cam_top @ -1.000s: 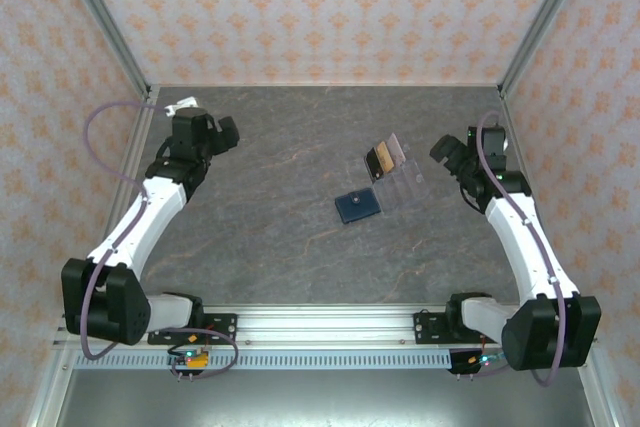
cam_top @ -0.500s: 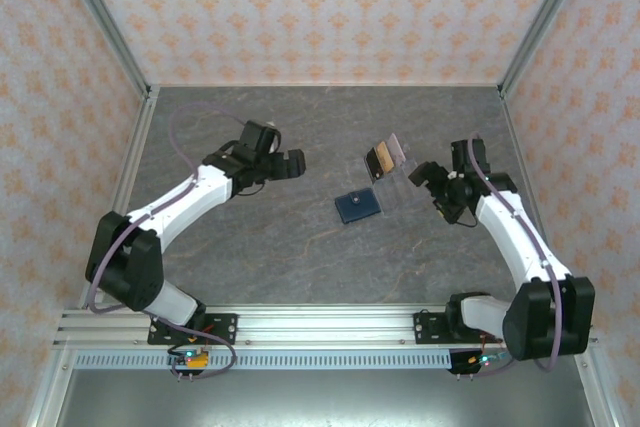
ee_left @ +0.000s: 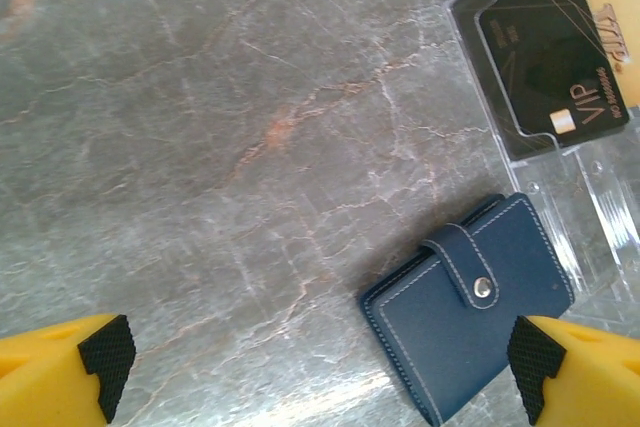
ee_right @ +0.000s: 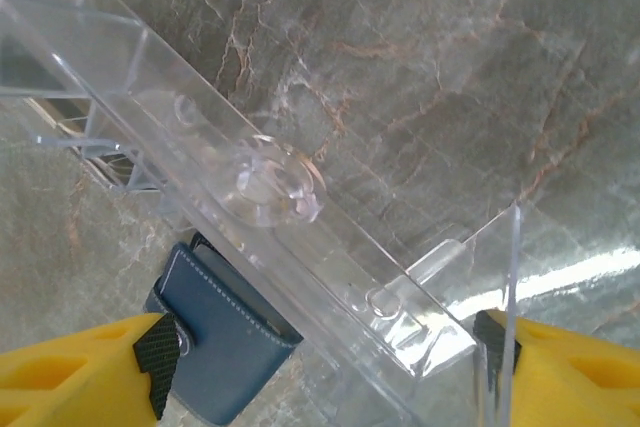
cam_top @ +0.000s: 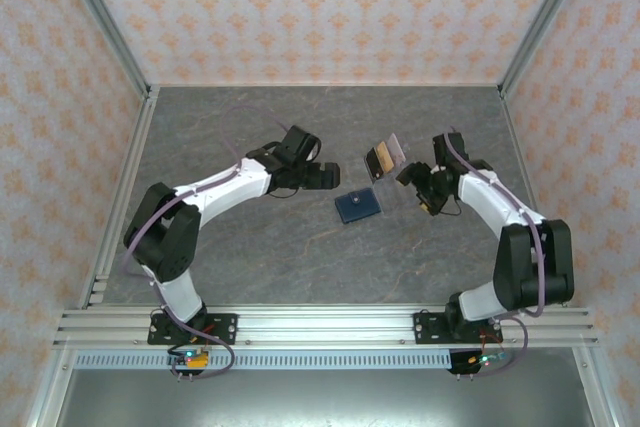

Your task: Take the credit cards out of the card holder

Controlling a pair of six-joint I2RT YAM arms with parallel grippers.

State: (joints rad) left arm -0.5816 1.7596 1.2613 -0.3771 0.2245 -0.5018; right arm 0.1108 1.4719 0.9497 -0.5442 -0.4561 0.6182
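Left arm is swinging in from the table's left side, bringing left gripper (cam_top: 328,176) in just left of card holder (cam_top: 358,205). Right gripper (cam_top: 418,187) is advancing inward and is now straddling clear case (ee_right: 250,177).

Clear case (ee_right: 272,190) just beside card holder (ee_left: 440,339)

Laboratory-type robot test cell. The enclosure consists of patterned wall panels (cam_top: 320,7) framed by aluminium corner posts (cam_top: 106,17). The work surface is a grey stone-look tabletop (cam_top: 280,237). The left arm (cam_top: 215,190) and right arm (cam_top: 500,209) are bolted to an extruded aluminium rail (cam_top: 320,325) at the near edge, with exposed wiring (cam_top: 190,356) beneath it.
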